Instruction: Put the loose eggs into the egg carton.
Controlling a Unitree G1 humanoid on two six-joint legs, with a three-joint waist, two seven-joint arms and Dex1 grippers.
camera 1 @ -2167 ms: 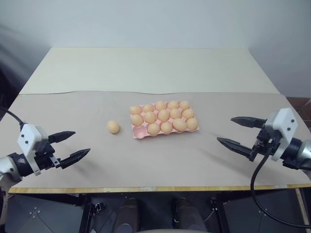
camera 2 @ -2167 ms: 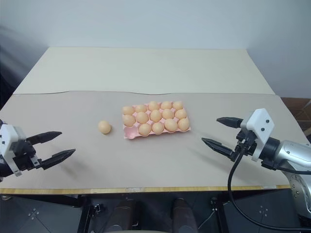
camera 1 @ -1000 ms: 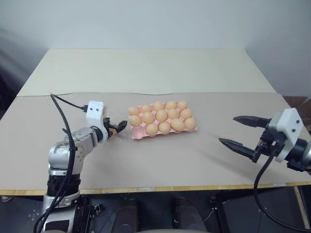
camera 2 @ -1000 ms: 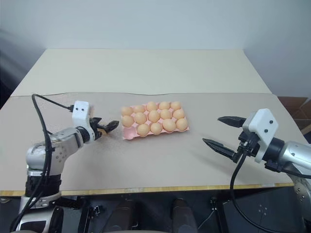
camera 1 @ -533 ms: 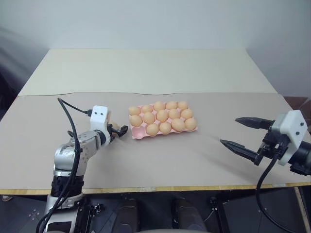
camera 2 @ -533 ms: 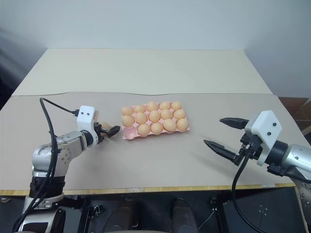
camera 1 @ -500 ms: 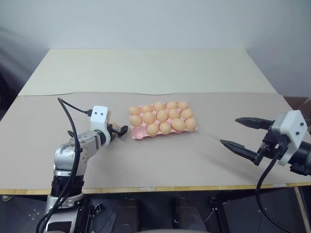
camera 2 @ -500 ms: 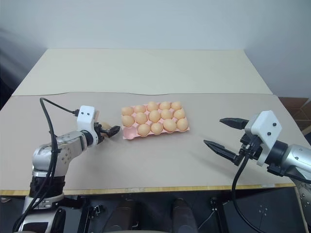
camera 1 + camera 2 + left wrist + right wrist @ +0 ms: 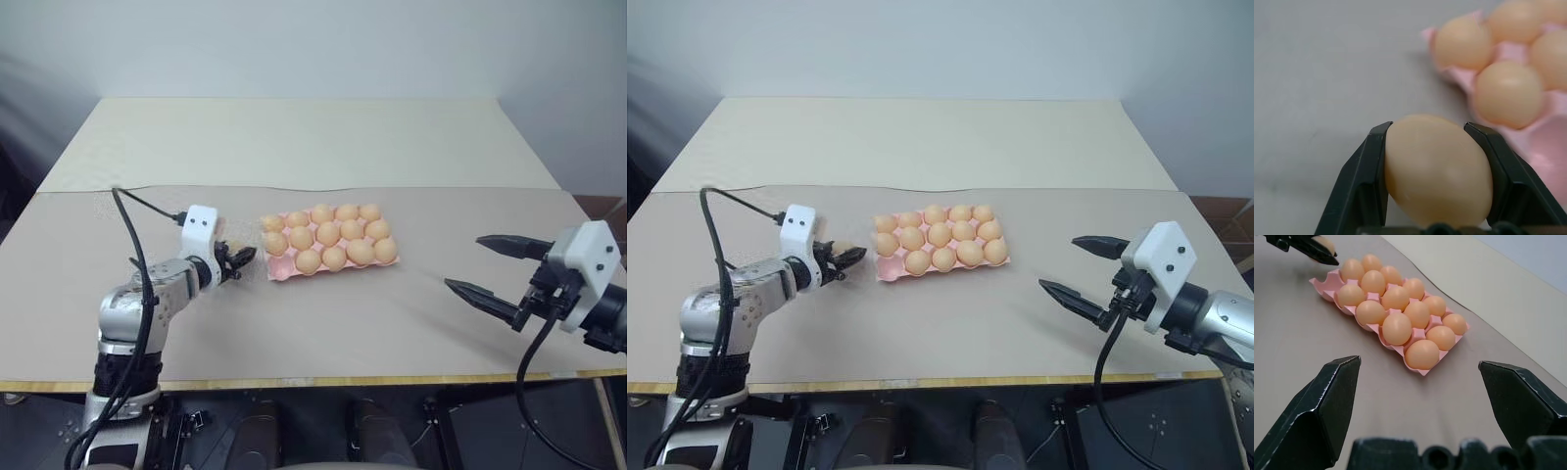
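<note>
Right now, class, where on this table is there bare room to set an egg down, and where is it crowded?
Bare tabletop lies between the pink moulded egg carton and the open right gripper, along the near edge, and across the cream far half. It is crowded at the carton's near-left corner, where the left gripper, shut on the tan loose egg, sits beside the one empty cup.

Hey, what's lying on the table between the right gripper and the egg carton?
Nothing: in the left eye view, only bare tan table lies between the open right gripper and the egg carton.
</note>
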